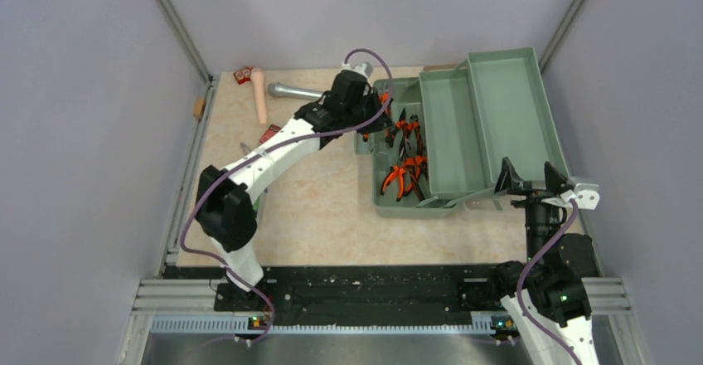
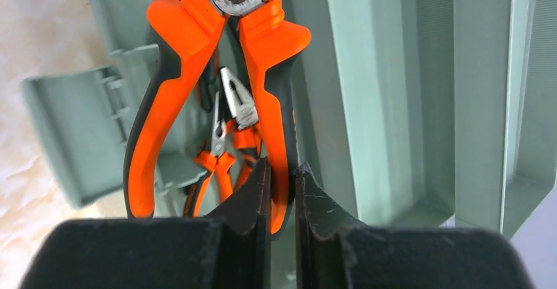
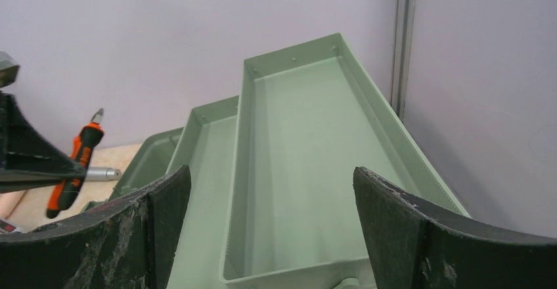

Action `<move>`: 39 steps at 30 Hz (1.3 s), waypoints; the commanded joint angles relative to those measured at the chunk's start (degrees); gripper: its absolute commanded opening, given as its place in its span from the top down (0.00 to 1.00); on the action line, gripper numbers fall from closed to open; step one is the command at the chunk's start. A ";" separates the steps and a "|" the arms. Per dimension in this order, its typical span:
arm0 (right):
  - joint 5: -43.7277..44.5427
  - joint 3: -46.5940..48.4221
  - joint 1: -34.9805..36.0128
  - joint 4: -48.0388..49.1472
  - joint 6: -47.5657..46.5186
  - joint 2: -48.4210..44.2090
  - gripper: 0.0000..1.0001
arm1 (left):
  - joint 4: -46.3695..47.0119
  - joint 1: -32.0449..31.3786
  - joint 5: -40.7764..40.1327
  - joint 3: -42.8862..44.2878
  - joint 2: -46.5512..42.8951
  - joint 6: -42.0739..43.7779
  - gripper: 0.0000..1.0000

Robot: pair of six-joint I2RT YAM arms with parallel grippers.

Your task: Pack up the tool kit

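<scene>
The sage-green toolbox [image 1: 489, 124] lies open with its trays fanned out to the right. Several orange-and-black pliers [image 1: 404, 174] lie in its lower left compartment. My left gripper [image 1: 375, 104] hovers over the far left corner of the box. It is shut on one handle of a pair of orange-handled pliers [image 2: 263, 72], which hang free above the other pliers [image 2: 220, 161]. Those held pliers [image 3: 72, 171] also show at the left of the right wrist view. My right gripper [image 1: 539, 184] stands open at the near right end of the box, with the empty upper tray [image 3: 309, 164] ahead between its fingers.
A silver microphone [image 1: 292, 91] and a beige cylinder [image 1: 259, 95] lie at the back left of the table. Small red boxes [image 1: 243, 75] sit by the far corner and another red item [image 1: 268, 134] is beside my left arm. Grey walls enclose the table.
</scene>
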 commanded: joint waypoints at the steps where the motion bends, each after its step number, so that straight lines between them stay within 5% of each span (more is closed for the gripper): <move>1: -0.04 -0.06 0.87 1.87 -0.58 -0.19 0.08 | 8.02 -0.90 2.01 7.00 5.01 -1.16 1.00; 14: 0.09 -0.10 0.90 1.81 -0.60 -0.14 0.08 | 12.10 -0.89 3.78 18.91 19.27 -1.27 0.87; 18: 0.10 -0.12 0.89 1.83 -0.61 -0.16 0.08 | 13.32 -0.89 4.09 19.26 20.29 -1.99 0.71; 21: 0.12 -0.08 0.89 1.84 -0.55 -0.18 0.08 | 13.04 -0.87 4.20 19.02 19.91 -1.54 0.48; 26: 0.09 -0.13 0.83 1.77 -0.59 -0.27 0.08 | 12.13 -0.63 1.72 16.45 16.15 0.34 0.30; 39: 0.17 -0.04 0.89 1.75 -0.59 -0.39 0.08 | 7.84 6.23 -9.69 -6.60 -5.41 4.91 0.25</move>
